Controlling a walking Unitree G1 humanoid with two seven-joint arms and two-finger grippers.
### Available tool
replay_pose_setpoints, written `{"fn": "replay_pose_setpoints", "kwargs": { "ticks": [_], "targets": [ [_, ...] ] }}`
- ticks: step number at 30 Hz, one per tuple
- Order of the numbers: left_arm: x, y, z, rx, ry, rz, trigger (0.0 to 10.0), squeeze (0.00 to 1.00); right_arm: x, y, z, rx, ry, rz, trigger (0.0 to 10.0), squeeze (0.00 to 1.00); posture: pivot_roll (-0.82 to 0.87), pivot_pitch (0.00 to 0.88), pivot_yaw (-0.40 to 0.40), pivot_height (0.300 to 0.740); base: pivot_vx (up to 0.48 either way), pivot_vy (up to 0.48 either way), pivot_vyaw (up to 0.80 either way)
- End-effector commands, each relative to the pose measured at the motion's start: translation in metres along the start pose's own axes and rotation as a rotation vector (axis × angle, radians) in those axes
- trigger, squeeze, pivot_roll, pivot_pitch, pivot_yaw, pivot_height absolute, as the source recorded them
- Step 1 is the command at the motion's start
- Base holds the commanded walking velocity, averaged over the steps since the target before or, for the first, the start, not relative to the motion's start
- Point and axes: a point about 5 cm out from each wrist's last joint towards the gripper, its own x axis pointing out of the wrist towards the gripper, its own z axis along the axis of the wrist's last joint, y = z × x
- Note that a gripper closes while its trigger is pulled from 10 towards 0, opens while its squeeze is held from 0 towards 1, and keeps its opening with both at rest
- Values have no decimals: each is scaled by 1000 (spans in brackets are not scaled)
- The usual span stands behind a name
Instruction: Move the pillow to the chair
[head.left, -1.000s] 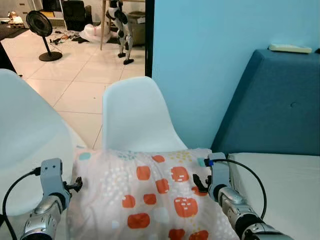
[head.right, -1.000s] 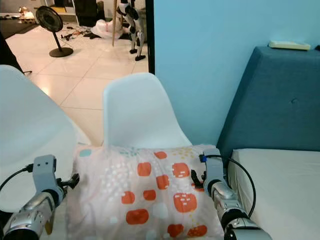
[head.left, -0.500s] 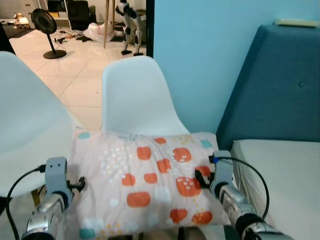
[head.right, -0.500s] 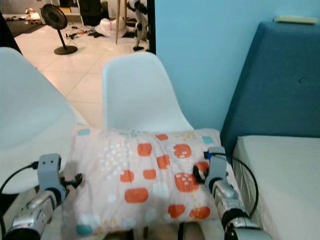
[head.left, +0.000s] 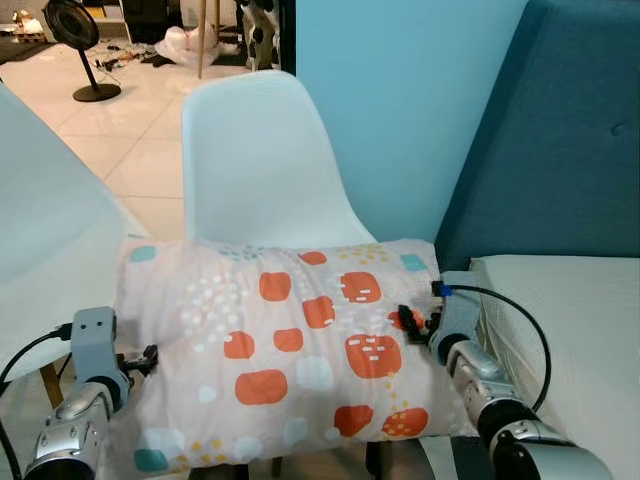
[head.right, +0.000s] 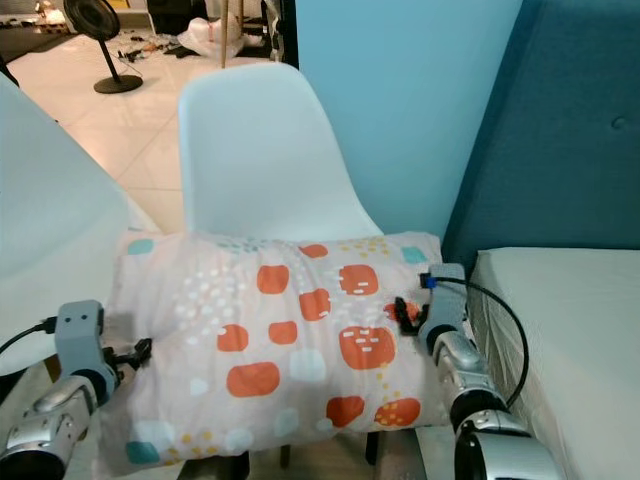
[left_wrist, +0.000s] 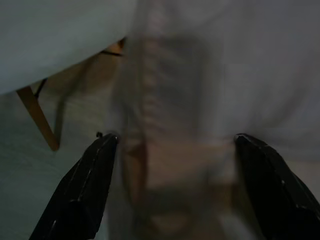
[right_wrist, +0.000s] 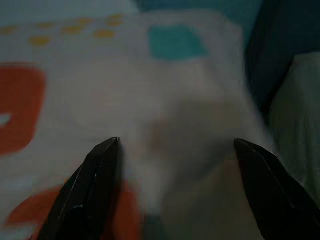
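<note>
Lower than a second ago, the pale fabric pillow with orange squares now lies across the seat of the white plastic chair, hiding it. In the eye views, the left tool and right tool press its two ends. Both wrist views show spread-apart fingers flanking blurred pillow cloth; the blue bed headboard is cut off.

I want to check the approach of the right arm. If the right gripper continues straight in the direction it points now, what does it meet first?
The right gripper would probably meet the patterned pillow first: its open fingers point at the pillow's side near the teal square. Depth is unclear, so contact may already be very near.
</note>
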Motion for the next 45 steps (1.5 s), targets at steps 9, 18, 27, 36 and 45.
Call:
{"fn": "replay_pose_setpoints", "kwargs": {
  "ticks": [9, 18, 27, 36, 45],
  "targets": [
    [-12, 38, 12, -235, 32, -87, 10000, 0, -6, -36, -1, 75, 212, 6, 10000, 0, 42, 145, -56, 586, 0, 0, 0],
    [-25, 36, 15, -459, -16, -292, 10000, 0, -11, -49, 6, 298, 148, 85, 10000, 0, 44, 143, -57, 586, 0, 0, 0],
    [-35, 9, 13, -536, -14, -522, 10000, 0, -25, -45, -6, 521, 195, 361, 10000, 0, 40, 141, -56, 586, 0, 0, 0],
    [-35, -10, 6, -458, 70, -584, 10000, 0, -39, -22, -54, 331, 451, 480, 10000, 0, 41, 138, -47, 586, 0, 0, 0],
    [-31, -44, -5, -262, 160, -664, 0, 0, -35, 14, -53, 405, 419, 666, 0, 0, 42, 135, -42, 586, 0, 0, 0]
  ]
}}
